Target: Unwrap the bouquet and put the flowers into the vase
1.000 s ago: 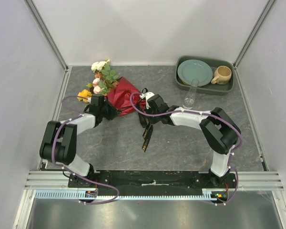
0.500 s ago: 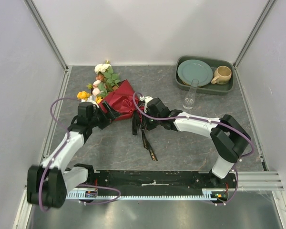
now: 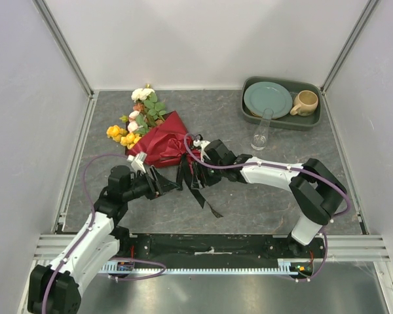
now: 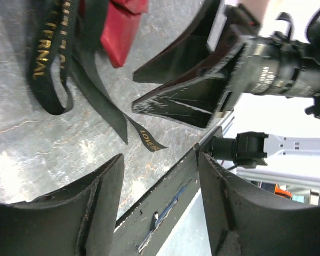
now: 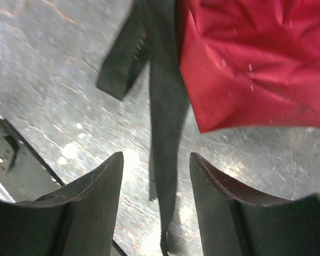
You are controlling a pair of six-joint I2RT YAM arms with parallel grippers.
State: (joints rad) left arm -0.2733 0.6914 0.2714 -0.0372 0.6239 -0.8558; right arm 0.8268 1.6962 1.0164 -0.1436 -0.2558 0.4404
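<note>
Lying left-centre, the bouquet (image 3: 164,140) is well apart from the vase (image 3: 262,131).

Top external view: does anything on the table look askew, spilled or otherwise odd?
The black ribbon sprawls in loose strands at the tip of the bouquet, which lies on its side, still wrapped. The vase stands upright and empty. Nothing looks spilled or broken.
</note>
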